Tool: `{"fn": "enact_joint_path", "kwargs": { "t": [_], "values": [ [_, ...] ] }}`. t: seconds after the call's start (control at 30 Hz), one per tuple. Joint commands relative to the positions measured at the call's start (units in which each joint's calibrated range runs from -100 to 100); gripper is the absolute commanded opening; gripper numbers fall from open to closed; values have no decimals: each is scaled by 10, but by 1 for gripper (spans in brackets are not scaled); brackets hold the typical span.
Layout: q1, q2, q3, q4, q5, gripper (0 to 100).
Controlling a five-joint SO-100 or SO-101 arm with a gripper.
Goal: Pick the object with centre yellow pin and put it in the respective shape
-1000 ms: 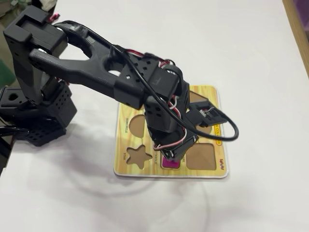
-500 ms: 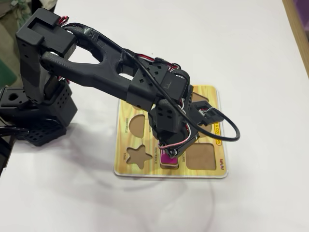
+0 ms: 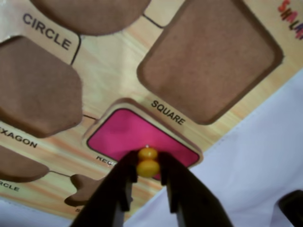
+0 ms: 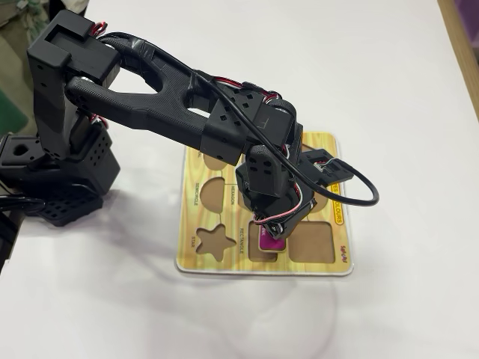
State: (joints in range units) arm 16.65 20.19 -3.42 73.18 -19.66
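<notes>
The object with centre yellow pin (image 3: pixel 137 135) is a magenta rounded rectangle with a pale wooden edge. My gripper (image 3: pixel 148 165) is shut on its yellow knob (image 3: pixel 148 162), one dark finger on each side. In the wrist view the piece lies over the respective shape, covering it and part of its label. In the fixed view the piece (image 4: pixel 269 241) hangs under the gripper (image 4: pixel 271 233), over the upper right part of the brown rectangle cutout (image 4: pixel 257 254). A strip of that cutout shows at the piece's lower left. I cannot tell whether the piece rests in the cutout.
The yellow wood-grain board (image 4: pixel 196 217) lies on a white table, with the arm's base (image 4: pixel 52 172) to its left. On the board are the wider square cutout (image 3: pixel 208 61), a hexagon cutout (image 3: pixel 33 85), a circle cutout (image 3: pixel 90 9) and a star cutout (image 4: pixel 213 241). A black cable (image 4: pixel 359 196) loops right.
In the fixed view the arm has swung a little to the right. The magenta piece has shifted up and right with the gripper, uncovering the cutout's lower left.
</notes>
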Motion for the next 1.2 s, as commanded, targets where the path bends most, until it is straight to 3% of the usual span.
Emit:
{"fn": "enact_joint_path", "kwargs": {
  "t": [0.0, 1.17],
  "values": [
    [3, 11, -30, -5, 1, 1],
    [20, 15, -18, 5, 24, 1]
  ]
}}
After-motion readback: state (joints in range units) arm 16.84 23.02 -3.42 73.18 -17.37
